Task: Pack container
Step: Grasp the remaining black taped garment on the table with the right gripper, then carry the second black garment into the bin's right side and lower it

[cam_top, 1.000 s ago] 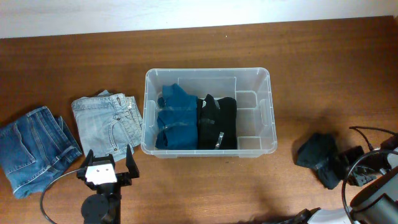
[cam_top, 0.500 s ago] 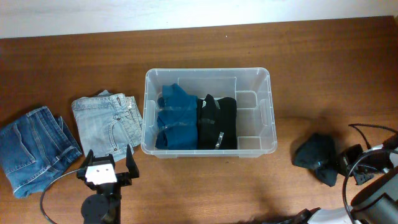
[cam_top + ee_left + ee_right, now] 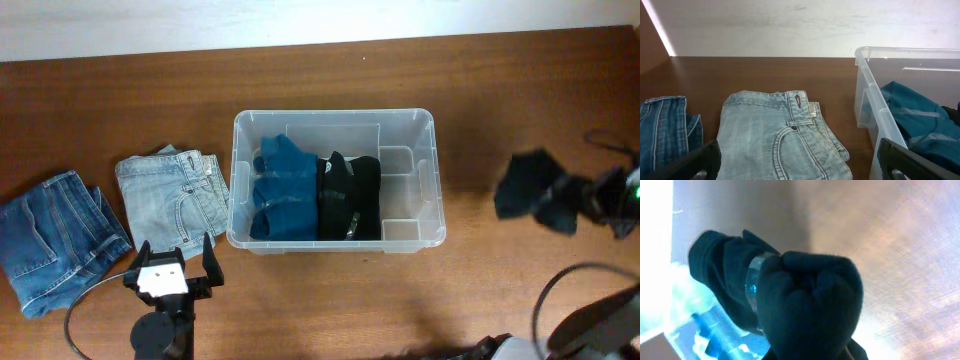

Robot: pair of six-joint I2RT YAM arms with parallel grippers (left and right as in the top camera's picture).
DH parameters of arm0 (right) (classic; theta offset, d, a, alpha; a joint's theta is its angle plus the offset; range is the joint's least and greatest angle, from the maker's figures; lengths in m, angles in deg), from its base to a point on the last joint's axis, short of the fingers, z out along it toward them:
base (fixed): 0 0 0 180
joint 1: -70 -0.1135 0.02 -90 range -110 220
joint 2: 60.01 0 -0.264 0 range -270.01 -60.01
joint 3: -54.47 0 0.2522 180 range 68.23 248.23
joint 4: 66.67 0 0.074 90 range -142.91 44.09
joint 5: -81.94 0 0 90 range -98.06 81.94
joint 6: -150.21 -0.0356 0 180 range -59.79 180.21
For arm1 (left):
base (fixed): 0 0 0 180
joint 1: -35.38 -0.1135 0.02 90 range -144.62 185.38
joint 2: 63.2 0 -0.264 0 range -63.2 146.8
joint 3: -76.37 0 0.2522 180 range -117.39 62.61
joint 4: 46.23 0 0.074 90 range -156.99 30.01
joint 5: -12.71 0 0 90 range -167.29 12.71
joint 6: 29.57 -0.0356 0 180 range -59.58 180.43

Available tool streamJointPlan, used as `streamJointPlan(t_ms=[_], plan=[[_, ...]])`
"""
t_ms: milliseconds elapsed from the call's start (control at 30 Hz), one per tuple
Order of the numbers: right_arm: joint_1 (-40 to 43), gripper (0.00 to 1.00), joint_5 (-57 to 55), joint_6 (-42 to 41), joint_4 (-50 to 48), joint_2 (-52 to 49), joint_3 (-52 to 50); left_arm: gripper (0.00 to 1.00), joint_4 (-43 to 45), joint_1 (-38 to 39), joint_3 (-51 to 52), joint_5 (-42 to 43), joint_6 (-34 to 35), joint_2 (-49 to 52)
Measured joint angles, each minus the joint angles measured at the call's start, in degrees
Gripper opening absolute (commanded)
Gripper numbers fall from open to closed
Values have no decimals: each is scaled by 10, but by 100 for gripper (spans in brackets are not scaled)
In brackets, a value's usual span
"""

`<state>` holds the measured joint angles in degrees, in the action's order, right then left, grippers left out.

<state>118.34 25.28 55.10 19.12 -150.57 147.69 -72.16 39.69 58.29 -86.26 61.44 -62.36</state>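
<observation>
1. Gripping a bunched-up black cloth garment (image 3: pixel 528 190), my right gripper (image 3: pixel 568 196) is clamped on it, well right of the large clear plastic rectangular container (image 3: pixel 438 180).
2. That container sits mid-table; a folded blue garment (image 3: pixel 280 190) and a folded black garment (image 3: pixel 350 197) fill its left, and the right strip shows bare bottom.
3. My left gripper (image 3: pixel 174 256) is spread wide and holds nothing, near the front edge, just before folded light-blue jeans (image 3: pixel 175 195).

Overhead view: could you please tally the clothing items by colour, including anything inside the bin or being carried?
dark blue jeans: 1
light blue jeans: 1
teal-blue garment, in the container: 1
Black or near-black: 2, the black garment in the container and the held dark garment
Total: 5
</observation>
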Motion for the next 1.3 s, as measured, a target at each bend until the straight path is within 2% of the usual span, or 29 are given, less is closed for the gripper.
streamJointPlan(t_ms=[167, 333, 533, 733, 933, 1233, 1300], plan=[[-130, 4, 30, 23, 11, 85, 89, 99, 0, 0, 0, 0, 0, 0], [-266, 4, 41, 10, -22, 124, 107, 99, 0, 0, 0, 0, 0, 0], [-427, 4, -4, -63, -75, 99, 106, 99, 0, 0, 0, 0, 0, 0], [-535, 4, -61, -127, -97, 40, 103, 99, 0, 0, 0, 0, 0, 0], [-583, 5, -116, -178, -97, -21, 101, 99, 0, 0, 0, 0, 0, 0], [-603, 5, -203, -198, -74, -75, 95, 99, 0, 0, 0, 0, 0, 0], [-605, 9, -219, -202, -71, -83, 93, 99, 0, 0, 0, 0, 0, 0]])
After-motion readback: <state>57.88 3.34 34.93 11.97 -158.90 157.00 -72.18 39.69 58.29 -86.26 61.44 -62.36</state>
